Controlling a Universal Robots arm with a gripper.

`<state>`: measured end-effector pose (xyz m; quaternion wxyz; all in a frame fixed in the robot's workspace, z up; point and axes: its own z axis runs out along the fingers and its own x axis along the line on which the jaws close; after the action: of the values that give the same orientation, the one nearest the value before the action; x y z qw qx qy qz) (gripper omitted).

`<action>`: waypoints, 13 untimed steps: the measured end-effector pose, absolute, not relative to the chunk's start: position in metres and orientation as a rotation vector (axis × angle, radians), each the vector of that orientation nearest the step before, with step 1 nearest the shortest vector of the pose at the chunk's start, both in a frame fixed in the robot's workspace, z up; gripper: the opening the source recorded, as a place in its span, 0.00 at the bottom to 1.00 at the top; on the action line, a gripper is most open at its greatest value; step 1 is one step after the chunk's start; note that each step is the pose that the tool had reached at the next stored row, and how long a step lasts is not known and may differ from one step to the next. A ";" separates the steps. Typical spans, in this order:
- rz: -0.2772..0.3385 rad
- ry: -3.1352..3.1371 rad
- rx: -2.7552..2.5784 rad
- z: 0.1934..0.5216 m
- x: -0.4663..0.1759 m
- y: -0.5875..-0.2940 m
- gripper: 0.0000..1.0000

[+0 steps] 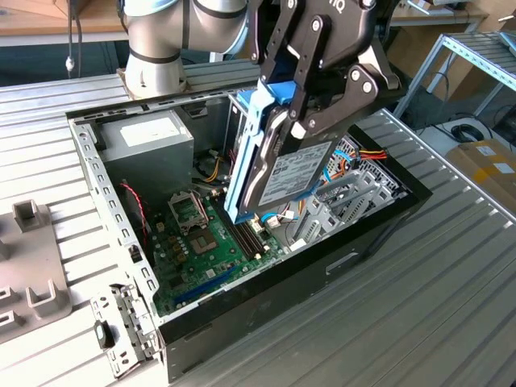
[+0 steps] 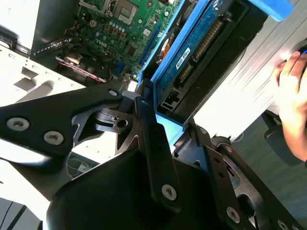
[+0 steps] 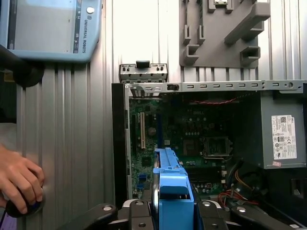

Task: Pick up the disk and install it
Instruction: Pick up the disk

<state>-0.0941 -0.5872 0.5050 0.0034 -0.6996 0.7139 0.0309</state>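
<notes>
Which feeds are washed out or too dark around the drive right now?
Second wrist view: the ribbed metal table beside the blue-framed silver hard drive is blown out white. First wrist view: the green motherboard in the open computer case sits in shadow. Exterior view: evenly lit, no glare on the drive.

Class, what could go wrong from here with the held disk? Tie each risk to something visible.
1. The gripper holds the disk tilted above the green motherboard; a slip could drop it onto the board.
2. Loose cables beside the disk might snag its frame.
3. A person's hand is at the table beside the case, possibly within the arm's reach.
</notes>
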 end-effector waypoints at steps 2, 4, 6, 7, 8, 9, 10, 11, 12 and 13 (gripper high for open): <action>0.097 2.238 -2.193 0.505 -0.094 -0.588 0.37; 0.097 2.238 -2.193 0.505 -0.094 -0.589 0.37; 0.097 2.238 -2.193 0.505 -0.094 -0.590 0.37; 0.097 2.238 -2.193 0.505 -0.094 -0.590 0.37; 0.097 2.238 -2.193 0.505 -0.094 -0.591 0.37; 0.097 2.238 -2.193 0.505 -0.093 -0.592 0.37; 0.097 2.238 -2.193 0.505 -0.093 -0.593 0.37; 0.097 2.238 -2.193 0.505 -0.093 -0.593 0.37; 0.097 2.238 -2.193 0.504 -0.093 -0.594 0.37; 0.097 2.238 -2.193 0.504 -0.093 -0.595 0.37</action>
<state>-0.0927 -0.5949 0.5043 0.0034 -0.6996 0.7138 0.0308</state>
